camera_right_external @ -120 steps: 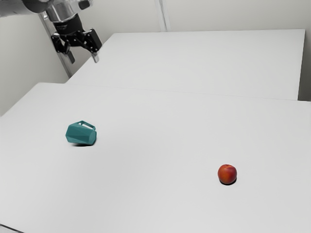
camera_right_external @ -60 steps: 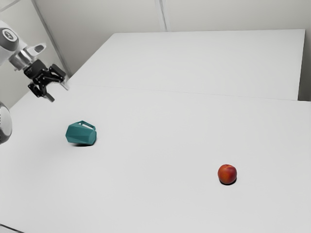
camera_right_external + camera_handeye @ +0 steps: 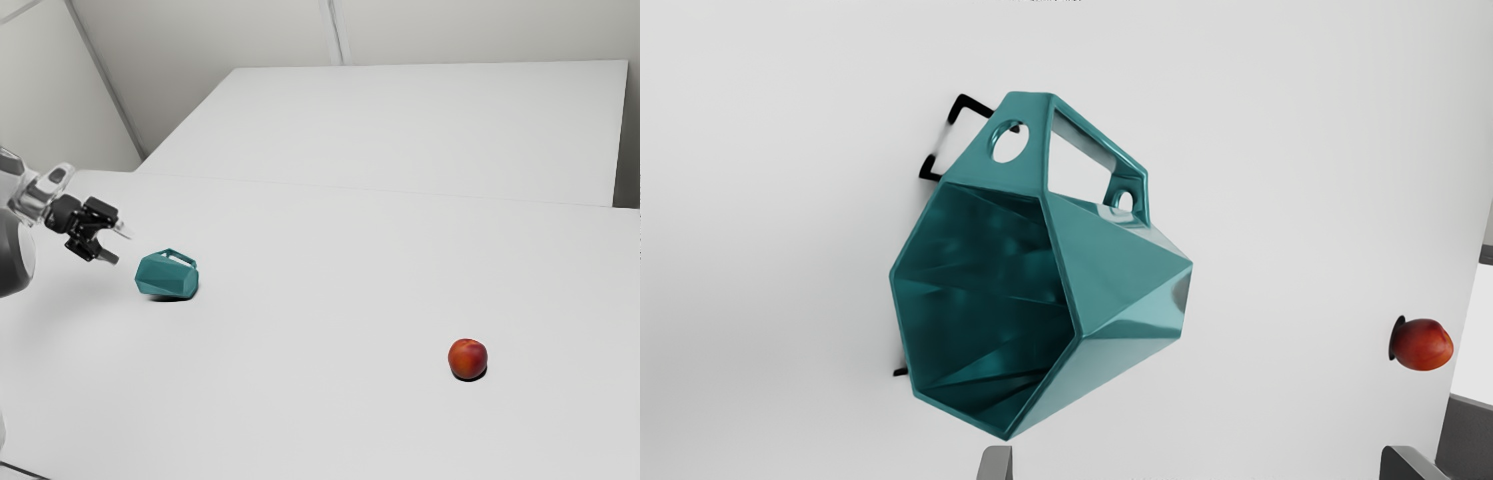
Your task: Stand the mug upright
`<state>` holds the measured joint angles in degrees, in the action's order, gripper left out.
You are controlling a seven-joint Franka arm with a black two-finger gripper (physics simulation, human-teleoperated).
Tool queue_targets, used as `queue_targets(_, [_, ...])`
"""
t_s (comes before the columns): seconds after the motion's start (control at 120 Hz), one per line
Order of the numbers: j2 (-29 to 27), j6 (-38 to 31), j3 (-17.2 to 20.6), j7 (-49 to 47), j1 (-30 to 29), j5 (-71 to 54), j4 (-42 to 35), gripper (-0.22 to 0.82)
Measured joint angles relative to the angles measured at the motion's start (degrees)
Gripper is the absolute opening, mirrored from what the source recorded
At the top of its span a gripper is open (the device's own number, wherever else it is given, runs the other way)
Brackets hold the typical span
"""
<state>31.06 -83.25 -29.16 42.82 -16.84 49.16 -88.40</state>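
Note:
Black and low at the exterior view's left, my gripper (image 3: 115, 246) is close to the teal mug, on the arm's side of it. The faceted mug (image 3: 167, 276) lies on its side on the white table, its handle upward and its base toward the exterior view's right. In the wrist view the hollow mouth of the mug (image 3: 986, 287) faces my hand. The fingertips of my gripper (image 3: 1196, 463) stand wide apart with nothing held between them.
A red-orange peach (image 3: 467, 359) rests on the white table (image 3: 320, 300), well away from the mug toward the exterior view's right. A second white surface (image 3: 430, 130) extends behind the table.
My hand has swung down toward the table from the upper left, tilting its fingers toward the mug. Mug and peach have stayed where they were.

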Motion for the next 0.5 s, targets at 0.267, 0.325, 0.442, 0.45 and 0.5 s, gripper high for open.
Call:
queue_targets(0.267, [3.08, 0.32, -0.35, 10.05, -1.0, 8.94, -3.12, 0.6])
queue_targets(0.325, [3.12, 0.44, -0.34, 11.26, -1.03, 10.94, -3.59, 0.6])
queue_targets(0.442, [3.17, 0.62, -0.33, 13.18, -0.95, 12.93, -4.6, 0.6])
queue_targets(0.45, [3.17, 0.63, -0.32, 13.3, -0.93, 12.99, -4.73, 0.6])
queue_targets(0.5, [3.18, 0.67, -0.29, 13.95, -0.79, 13.2, -5.19, 0.6])
